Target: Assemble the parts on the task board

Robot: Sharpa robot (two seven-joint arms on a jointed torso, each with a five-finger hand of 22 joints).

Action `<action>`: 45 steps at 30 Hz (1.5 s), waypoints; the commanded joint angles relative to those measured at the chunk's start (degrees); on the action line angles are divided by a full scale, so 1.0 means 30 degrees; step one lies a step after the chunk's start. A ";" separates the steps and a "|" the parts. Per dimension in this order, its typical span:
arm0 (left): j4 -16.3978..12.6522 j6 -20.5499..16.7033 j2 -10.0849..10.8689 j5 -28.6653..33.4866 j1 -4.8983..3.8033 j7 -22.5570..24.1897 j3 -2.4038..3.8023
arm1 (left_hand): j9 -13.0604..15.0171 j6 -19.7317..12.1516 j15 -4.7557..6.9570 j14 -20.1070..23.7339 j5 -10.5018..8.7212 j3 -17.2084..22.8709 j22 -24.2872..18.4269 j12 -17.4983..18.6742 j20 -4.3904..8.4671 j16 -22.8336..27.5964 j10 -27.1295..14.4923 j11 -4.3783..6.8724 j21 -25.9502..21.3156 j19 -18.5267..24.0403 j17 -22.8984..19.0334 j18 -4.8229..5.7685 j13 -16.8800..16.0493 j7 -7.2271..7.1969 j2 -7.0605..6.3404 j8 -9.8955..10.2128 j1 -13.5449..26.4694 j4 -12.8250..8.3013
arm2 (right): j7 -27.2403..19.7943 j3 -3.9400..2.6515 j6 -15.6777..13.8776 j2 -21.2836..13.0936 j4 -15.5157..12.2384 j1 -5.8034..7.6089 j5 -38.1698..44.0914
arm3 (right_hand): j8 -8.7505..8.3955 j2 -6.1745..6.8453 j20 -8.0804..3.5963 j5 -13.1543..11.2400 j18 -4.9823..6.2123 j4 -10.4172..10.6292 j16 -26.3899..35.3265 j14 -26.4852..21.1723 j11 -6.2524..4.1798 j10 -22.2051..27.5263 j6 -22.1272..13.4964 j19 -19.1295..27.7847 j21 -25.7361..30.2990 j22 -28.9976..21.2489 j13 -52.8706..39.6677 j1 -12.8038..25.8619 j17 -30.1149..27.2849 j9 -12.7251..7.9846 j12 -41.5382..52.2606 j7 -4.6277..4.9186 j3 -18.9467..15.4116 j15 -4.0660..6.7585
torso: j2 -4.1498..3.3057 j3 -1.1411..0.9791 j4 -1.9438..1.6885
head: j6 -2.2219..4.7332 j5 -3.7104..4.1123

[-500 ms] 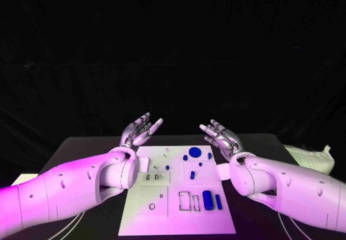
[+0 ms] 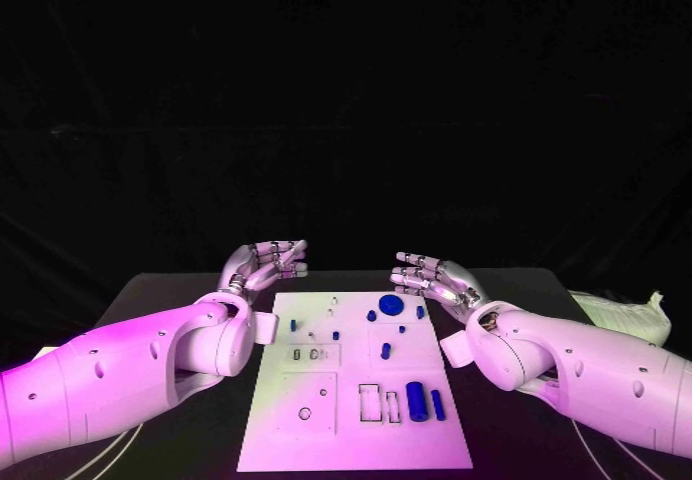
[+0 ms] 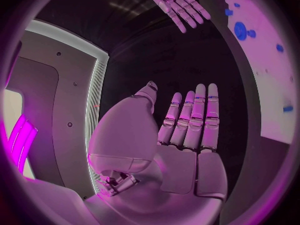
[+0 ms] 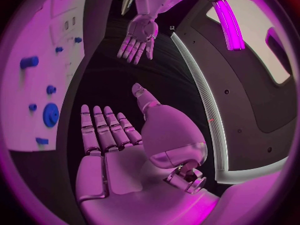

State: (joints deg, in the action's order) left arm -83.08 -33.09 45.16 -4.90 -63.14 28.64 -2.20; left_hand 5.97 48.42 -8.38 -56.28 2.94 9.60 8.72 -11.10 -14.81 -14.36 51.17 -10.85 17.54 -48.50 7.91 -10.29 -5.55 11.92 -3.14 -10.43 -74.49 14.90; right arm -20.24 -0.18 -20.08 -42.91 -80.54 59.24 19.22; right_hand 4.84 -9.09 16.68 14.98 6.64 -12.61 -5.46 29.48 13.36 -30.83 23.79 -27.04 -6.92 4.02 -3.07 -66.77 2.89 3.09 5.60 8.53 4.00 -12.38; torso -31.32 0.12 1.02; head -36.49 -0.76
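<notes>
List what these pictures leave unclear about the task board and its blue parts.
- Task board, head view: its small slots and smallest blue parts are too small to identify.
- Task board, left wrist view: the circle's rim cuts it off.
- Large round blue part, right wrist view: fisheye bending blurs its shape.
- White object at the table's right edge: the right arm partly hides it.

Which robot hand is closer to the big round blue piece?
Right. The right hand hovers just beside the big round blue piece; the left hand hovers across the white board.
</notes>
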 commanded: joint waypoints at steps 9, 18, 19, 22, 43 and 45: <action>-0.1979 0.2687 0.1952 -0.0008 -0.0536 -0.0708 0.0014 | -0.0210 0.1456 0.0979 -0.2904 -0.0039 -0.0497 0.0260 0.0488 0.1048 -0.0557 0.2157 0.0763 0.1184 -0.3222 0.1190 -0.0095 0.0248 -0.0216 0.0104 0.0281 -0.0522 -0.0797 | 0.0278 -0.0287 -0.1745 -0.0194 0.0062 0.1063 0.8873 | 0.0984 0.1889 -0.1509 -0.1246 0.1335 -0.1294 -0.1688 1.2145 -0.1797 -1.0940 1.0418 -0.8930 -0.3065 0.0630 -0.0193 -0.2571 0.0701 0.0304 0.0538 0.0885 0.2865 0.2276 | -0.1125 -0.0140 -0.0148 | 0.0446 0.0119; -0.4664 0.3882 0.4269 0.0106 -0.1279 -0.1029 0.0016 | -0.0438 0.1750 0.1303 -0.3913 -0.0038 -0.1393 0.0768 0.1207 0.1450 -0.1344 0.2636 0.0919 0.2287 -0.4605 0.2550 -0.0058 0.0464 -0.0333 0.0043 0.0804 -0.0284 -0.1118 | 0.3198 -0.0555 -0.0831 -0.0554 -0.0052 0.2559 1.7080 | 0.0710 0.3003 -0.3476 -0.0221 0.1304 -0.1136 -0.3540 1.7166 -0.2757 -1.3102 1.1944 -1.3577 -0.7102 0.2562 -0.0245 -0.2084 0.2334 0.0342 -0.0004 0.0211 0.2755 0.3897 | -0.2475 -0.0152 -0.0351 | 0.0968 0.0536; -0.4865 0.3960 0.4426 0.0110 -0.1346 -0.1040 0.0017 | -0.0445 0.1760 0.1306 -0.3917 -0.0033 -0.1411 0.0785 0.1229 0.1460 -0.1369 0.2649 0.0926 0.2319 -0.4625 0.2597 -0.0056 0.0468 -0.0333 0.0059 0.0820 -0.0286 -0.1131 | 0.3514 -0.0569 -0.0701 -0.0559 -0.0091 0.2642 1.7889 | 0.0682 0.3065 -0.3645 -0.0036 0.1287 -0.1149 -0.3882 1.7718 -0.2869 -1.3251 1.2078 -1.3949 -0.7585 0.2823 -0.0254 -0.2057 0.2612 0.0348 -0.0063 0.0138 0.2755 0.4038 | -0.2661 -0.0151 -0.0383 | 0.1134 0.0618; -0.5485 0.4257 0.4851 0.0146 -0.1570 -0.1051 0.0018 | -0.0480 0.1807 0.1317 -0.3855 -0.0034 -0.1517 0.0858 0.1358 0.1492 -0.1457 0.2707 0.0939 0.2447 -0.4652 0.2838 -0.0034 0.0489 -0.0341 0.0141 0.0911 -0.0292 -0.1193 | 0.4753 -0.0657 -0.0031 -0.0556 -0.0285 0.2882 2.0767 | 0.0390 0.3226 -0.4101 0.0118 0.1235 -0.1152 -0.5915 1.9036 -0.3205 -1.3639 1.2399 -1.4952 -0.9426 0.3872 -0.0279 -0.1805 0.4116 0.0332 -0.0452 -0.0133 0.2945 0.4470 | -0.3030 -0.0146 -0.0535 | 0.1092 0.0798; -0.8084 0.4735 0.5740 0.0200 -0.2167 -0.1136 0.0070 | -0.0597 0.1799 0.1298 -0.3630 -0.0036 -0.1788 0.1039 0.1809 0.1517 -0.1682 0.2688 0.0890 0.2746 -0.4580 0.3534 -0.0003 0.0541 -0.0287 0.0412 0.1260 -0.0359 -0.1404 | 0.8348 -0.0975 0.2851 0.0353 -0.0698 0.3585 2.9078 | -0.0382 0.4084 -0.3999 -0.0673 0.0247 0.0006 -1.6302 1.8515 -0.3085 -1.1928 1.2371 -1.5878 -1.9350 1.4285 -0.0226 -0.0849 1.3277 0.0379 -0.0699 -0.0777 0.4011 0.4441 | -0.4604 -0.0215 -0.1047 | 0.1359 0.1203; -0.8129 0.4726 0.5745 0.0200 -0.2172 -0.1142 0.0070 | -0.0597 0.1799 0.1298 -0.3630 -0.0036 -0.1788 0.1039 0.1809 0.1517 -0.1682 0.2688 0.0890 0.2746 -0.4580 0.3534 -0.0003 0.0541 -0.0287 0.0412 0.1260 -0.0359 -0.1404 | 0.8431 -0.0976 0.2998 0.0413 -0.0642 0.3588 2.9252 | -0.0379 0.4090 -0.3982 -0.0717 0.0217 0.0060 -1.6522 1.8519 -0.3071 -1.1865 1.2379 -1.5894 -1.9533 1.4519 -0.0224 -0.0864 1.3513 0.0382 -0.0698 -0.0789 0.4018 0.4441 | -0.4660 -0.0209 -0.1066 | 0.1357 0.1245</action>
State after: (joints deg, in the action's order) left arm -107.20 -20.38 62.47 -4.49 -69.55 25.05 -2.03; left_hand 4.23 53.42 -4.60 -67.62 2.94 4.53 11.79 -5.96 -10.35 -19.15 58.98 -7.89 25.66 -61.95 18.47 -10.28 -3.97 10.91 -2.46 -6.93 -75.57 10.64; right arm 2.71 -3.04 -13.88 -41.78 -82.67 69.94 102.49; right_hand 3.89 2.89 4.54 13.16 7.94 -12.69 -54.83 84.04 4.06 -66.79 61.01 -74.79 -65.31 47.37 -3.80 -69.24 43.24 4.15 3.76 6.51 16.00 1.23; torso -44.79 -0.51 -2.07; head -32.43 2.86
